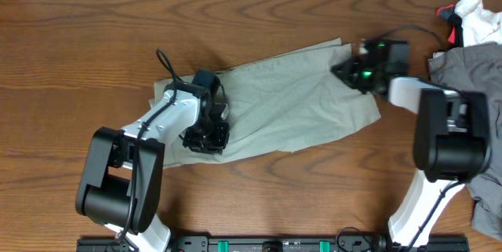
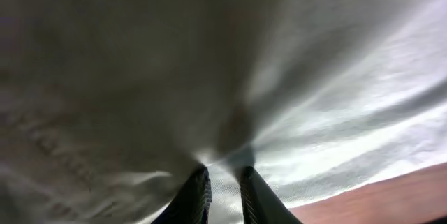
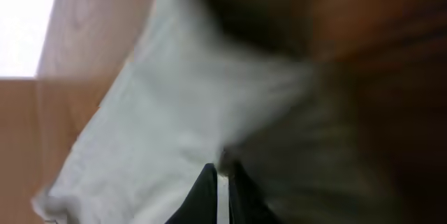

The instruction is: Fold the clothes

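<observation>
Shorts (image 1: 298, 99) lie spread out just left of the grey garment (image 1: 463, 67), near it but not touching, long axis slanting up toward it.

My left gripper (image 1: 205, 138) is on the shorts' end farthest from the grey garment. The wrist view shows its fingers (image 2: 198, 196) nearly together with a small gap between them and creases fanning out from the tips. I call it opening and letting go of the shorts.

My right gripper (image 1: 345, 70) is at the end nearest the grey garment, by the upper corner. That wrist view is blurred. The fingers sit close together against pale cloth, but I cannot tell if they grip it or are off it.

Handling, my judgement:
- **Weight and stiffness:** light thin cotton, fully limp. It won't carry a fold by itself; it drapes, drags and wrinkles.
- **Surface:** not fragile, not slippery.
- **Seams:** the hem and waistband should hold a pinch better than the open middle.
- **Where to hold:** the two corners of one end, one per gripper, pinched through all layers. Lift low and carry over so the edges land even.
- **What to avoid:** a mid-panel pinch, which likely just tents one layer.
</observation>
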Tool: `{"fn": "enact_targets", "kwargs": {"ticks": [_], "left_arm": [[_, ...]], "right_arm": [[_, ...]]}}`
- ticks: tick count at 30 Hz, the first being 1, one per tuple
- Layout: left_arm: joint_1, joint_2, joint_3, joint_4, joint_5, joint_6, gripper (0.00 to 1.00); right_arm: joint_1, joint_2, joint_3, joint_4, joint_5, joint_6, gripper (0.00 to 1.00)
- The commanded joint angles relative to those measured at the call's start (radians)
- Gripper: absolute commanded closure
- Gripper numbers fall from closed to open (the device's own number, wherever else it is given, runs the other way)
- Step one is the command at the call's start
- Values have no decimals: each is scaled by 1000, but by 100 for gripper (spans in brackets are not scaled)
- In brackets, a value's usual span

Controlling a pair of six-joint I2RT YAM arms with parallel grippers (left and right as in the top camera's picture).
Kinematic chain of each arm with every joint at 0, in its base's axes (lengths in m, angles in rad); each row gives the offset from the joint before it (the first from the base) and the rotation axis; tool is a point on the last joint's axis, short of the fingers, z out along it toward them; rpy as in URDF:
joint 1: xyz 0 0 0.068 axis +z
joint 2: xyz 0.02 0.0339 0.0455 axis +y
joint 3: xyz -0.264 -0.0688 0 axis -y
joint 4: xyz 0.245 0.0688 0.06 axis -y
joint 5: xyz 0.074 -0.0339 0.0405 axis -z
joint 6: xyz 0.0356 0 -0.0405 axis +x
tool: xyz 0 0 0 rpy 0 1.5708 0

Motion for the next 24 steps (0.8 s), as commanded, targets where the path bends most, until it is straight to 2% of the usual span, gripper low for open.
{"fn": "enact_targets", "kwargs": {"ticks": [1, 4, 9, 11, 13, 14, 17, 24], "left_arm": [[48, 0, 25, -48, -72, -17, 78], [91, -19, 91, -142, -72, -45, 72], [176, -102, 174, -229, -73, -47, 66], [225, -149, 177, -220, -73, -48, 55], [287, -180, 177, -209, -73, -47, 34], [320, -183, 177, -209, -74, -47, 28], [411, -169, 167, -206, -72, -48, 22], [527, -67, 133, -149, 49, -43, 21]], "right_arm": [[-71, 3, -7, -25, -146, -28, 92], [-103, -51, -7, -97, -204, -87, 87], [-116, -224, -7, -286, -179, -268, 77], [-115, -309, -7, -359, -135, -314, 73], [-115, -399, -7, -432, -90, -336, 65], [-115, -435, -7, -464, -70, -336, 61], [-115, -540, -7, -559, -36, -348, 51], [-115, -667, -7, -723, -35, -382, 52]]}}
